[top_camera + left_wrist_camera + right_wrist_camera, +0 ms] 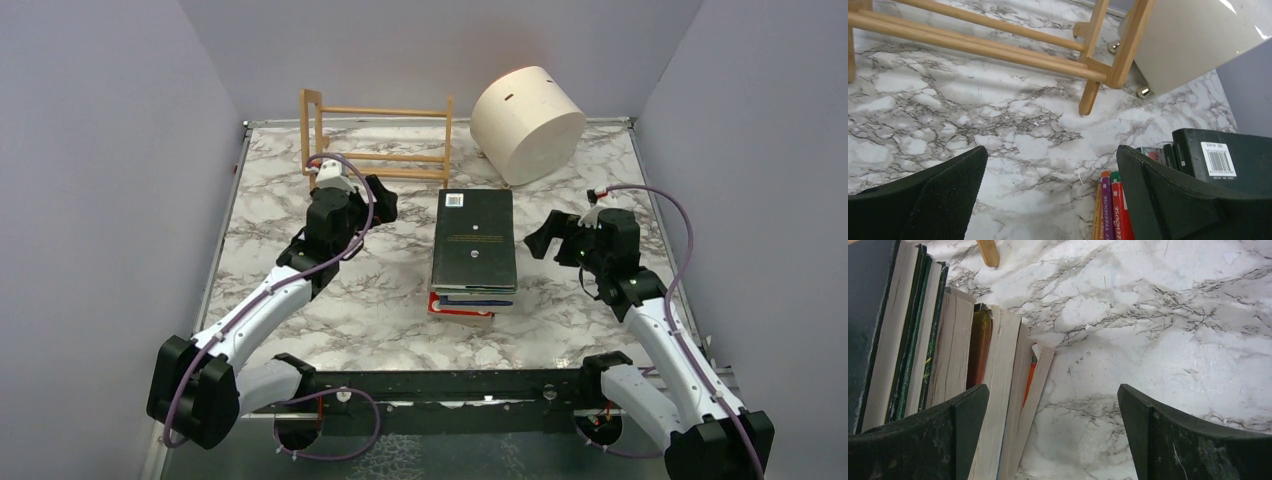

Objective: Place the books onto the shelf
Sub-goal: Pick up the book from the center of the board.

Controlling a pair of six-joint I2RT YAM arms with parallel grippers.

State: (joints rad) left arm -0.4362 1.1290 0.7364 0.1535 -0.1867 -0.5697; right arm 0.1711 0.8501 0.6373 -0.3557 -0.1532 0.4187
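1. No book is on the shelf (375, 140) yet. The step in hand looks like the approach to a first pick.
2. The books (474, 250) lie flat in one stack at the middle of the surface (330, 330), a black cover on top with its barcode end toward the far edge. The shelf stands at the far edge, toward the far-left corner, apart from the stack.
3. The left end effector (1053, 192) is spread wide and holds nothing. It hangs just left of the stack, facing the shelf.
4. The right end effector (1053, 437) is likewise wide open and empty. It is just right of the stack, looking down on the page edges.
5. The next move probably calls for one end effector to close on the top book or a few upper ones. The books would then be carried across and stood between the shelf's ends, so they will likely need turning upright.
6. A cream drum (527, 122) sits near the shelf's right end and could crowd that approach.
7. The top cover hides the lower books, so their count is unclear, and the spine titles are cut off. The left wrist view shows only part of the shelf.
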